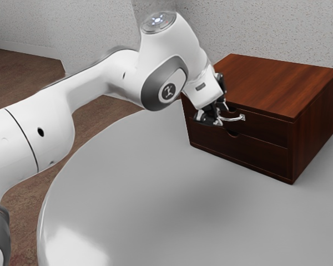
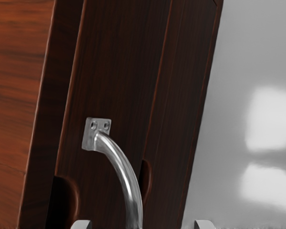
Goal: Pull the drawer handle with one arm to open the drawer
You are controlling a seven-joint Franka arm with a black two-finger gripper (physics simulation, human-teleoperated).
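Observation:
A dark wooden cabinet (image 1: 277,83) stands on the round grey table (image 1: 155,210), toward the exterior view's right. Its upper drawer (image 1: 263,126) carries a curved metal handle (image 1: 236,117), and the front looks flush with the cabinet. My black gripper (image 1: 215,115) is at the handle's near end, tilted down toward it. In the wrist view the handle (image 2: 120,164) arcs off the upper drawer front (image 2: 119,71) and passes between my fingertips (image 2: 81,224), which stand wide on either side without pinching it. The gripper is open.
A lower drawer (image 1: 250,151) with a notch at its upper edge sits under the upper one. The table spreads wide in front of the cabinet (image 2: 257,71). A speckled wall stands close behind, and a wood floor lies beyond the table's edge.

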